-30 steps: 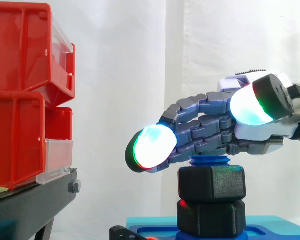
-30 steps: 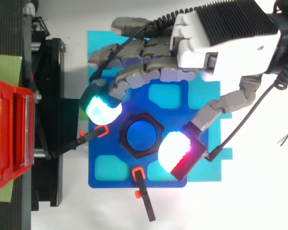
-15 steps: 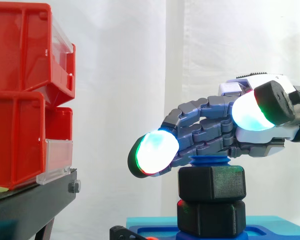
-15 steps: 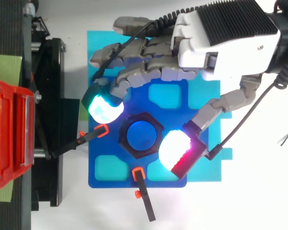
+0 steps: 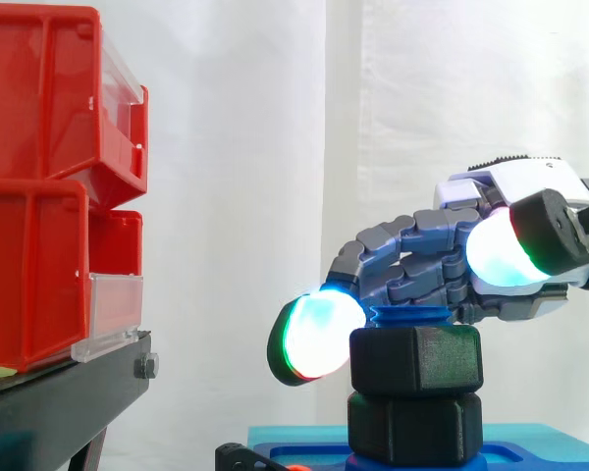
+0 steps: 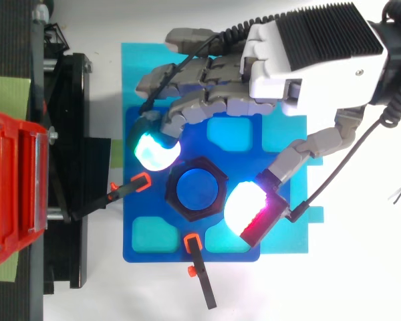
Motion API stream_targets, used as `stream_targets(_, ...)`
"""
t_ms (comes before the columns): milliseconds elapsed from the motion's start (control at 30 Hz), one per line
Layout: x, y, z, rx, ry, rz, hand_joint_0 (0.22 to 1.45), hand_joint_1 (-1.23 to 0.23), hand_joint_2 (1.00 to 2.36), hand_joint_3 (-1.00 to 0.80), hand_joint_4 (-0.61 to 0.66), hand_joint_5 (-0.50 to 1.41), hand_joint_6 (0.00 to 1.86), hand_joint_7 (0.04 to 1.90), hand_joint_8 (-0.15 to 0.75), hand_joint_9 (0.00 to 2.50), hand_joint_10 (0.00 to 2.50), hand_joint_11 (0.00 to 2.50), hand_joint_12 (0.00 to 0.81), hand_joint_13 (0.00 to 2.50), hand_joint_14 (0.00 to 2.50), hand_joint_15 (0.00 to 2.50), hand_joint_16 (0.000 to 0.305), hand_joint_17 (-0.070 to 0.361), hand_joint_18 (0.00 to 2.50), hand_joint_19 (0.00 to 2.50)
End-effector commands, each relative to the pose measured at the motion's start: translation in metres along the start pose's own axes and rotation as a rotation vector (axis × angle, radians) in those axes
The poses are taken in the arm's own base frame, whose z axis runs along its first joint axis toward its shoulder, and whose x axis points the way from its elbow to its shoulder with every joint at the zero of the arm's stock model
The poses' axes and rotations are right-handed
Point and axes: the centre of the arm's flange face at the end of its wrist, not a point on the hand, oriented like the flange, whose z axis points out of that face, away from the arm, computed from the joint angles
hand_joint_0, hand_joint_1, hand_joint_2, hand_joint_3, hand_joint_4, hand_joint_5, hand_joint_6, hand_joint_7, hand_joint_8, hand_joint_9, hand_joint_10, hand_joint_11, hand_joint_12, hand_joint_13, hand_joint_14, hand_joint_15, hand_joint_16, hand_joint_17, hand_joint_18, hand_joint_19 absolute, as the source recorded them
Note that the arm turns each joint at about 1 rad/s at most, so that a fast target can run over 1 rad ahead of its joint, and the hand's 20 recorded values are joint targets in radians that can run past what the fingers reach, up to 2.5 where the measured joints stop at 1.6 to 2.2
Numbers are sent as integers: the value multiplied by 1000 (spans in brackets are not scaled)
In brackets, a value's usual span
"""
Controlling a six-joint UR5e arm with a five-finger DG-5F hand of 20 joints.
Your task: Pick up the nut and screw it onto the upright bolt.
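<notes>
At left, two red bins [image 5: 39, 186] stacked on a black stand [image 5: 69, 392], clear panels at their fronts, contents hidden. At centre, a blue tray [image 6: 137, 200] with paler pockets, lying on a lighter blue board [image 6: 130, 67] on the white surface [image 6: 347, 267]. Upright in the tray's middle, the blue bolt [image 5: 409, 315] — the black nut [image 5: 415, 360] already on it, bolt top just clear above, a second black nut [image 5: 415, 428] stacked directly beneath. Hand [image 6: 307, 67] reaching in over the bolt, spread apart and clamped on nothing: one glowing fingertip [image 5: 319, 336] level with the upper nut and just beside its left face, contact not certain; thumb pad [image 6: 244, 207] off the opposite corner. Two black clamps [image 6: 142, 182] with orange tips on the tray, near the nut yet apart from it. From the side, the two-nut stack and the thumb pad higher than the nut's top — from above, the hexagon round the bolt's end, the pockets, the clamps
</notes>
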Motion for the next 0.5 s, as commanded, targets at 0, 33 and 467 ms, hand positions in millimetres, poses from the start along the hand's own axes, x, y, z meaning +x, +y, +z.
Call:
stream_targets(0,1,0,-1,6,5,-1,405,-494,1000,-500,173,-216,501,680,269,231,0,0,399,55,0,0,63,143,0,0)
stream_targets(33,1,0,-1,6,5,-1,407,-493,1000,-500,177,-213,501,683,272,261,0,0,399,62,0,0,63,141,0,0)
stream_targets(467,1,-2,-2,15,13,1,439,-514,1000,-500,287,-106,504,997,285,487,0,0,382,210,0,0,56,127,0,0)
